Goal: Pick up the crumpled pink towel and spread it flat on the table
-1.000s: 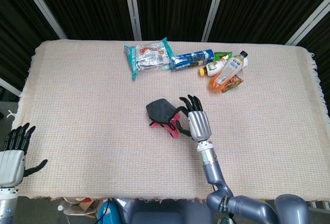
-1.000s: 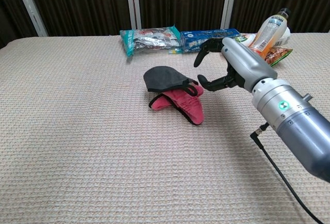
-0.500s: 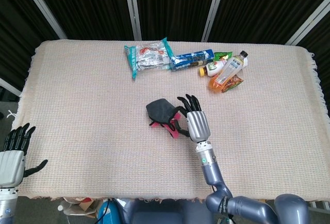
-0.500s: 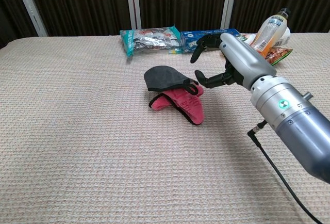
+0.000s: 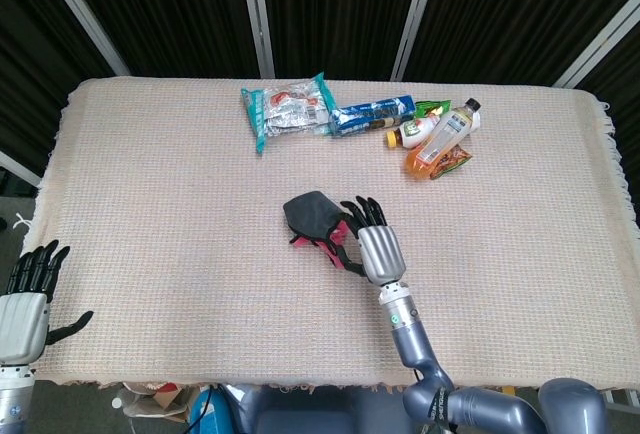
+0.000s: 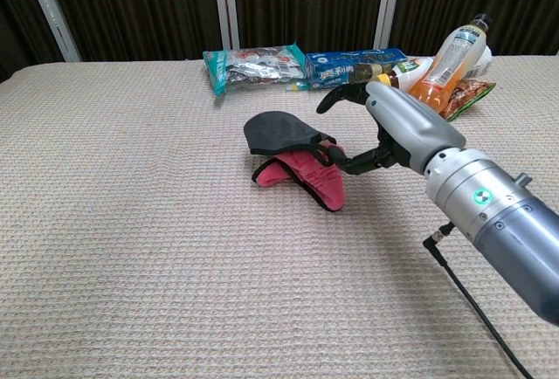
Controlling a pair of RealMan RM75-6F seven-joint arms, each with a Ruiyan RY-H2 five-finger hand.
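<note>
The crumpled towel [image 5: 315, 219] lies mid-table, pink with a dark grey side folded over on top [image 6: 284, 134]. My right hand [image 5: 370, 241] sits just right of it, fingers spread. In the chest view the right hand [image 6: 393, 126] has its thumb low against the towel's right edge and its other fingers arched above it, with no cloth gripped between them. My left hand [image 5: 30, 299] hangs open off the table's near left corner, far from the towel; the chest view does not show it.
Along the far edge lie a teal snack packet [image 5: 288, 107], a blue packet [image 5: 372, 114] and two bottles [image 5: 440, 136] on an orange-green wrapper. The woven beige tablecloth [image 5: 150, 204] covers the whole table. A thin cable [image 6: 476, 305] trails from my right forearm.
My right hand has moved left and lower, closing the gap to the towel until its thumb reaches the right edge. The towel and my left hand have not moved.
</note>
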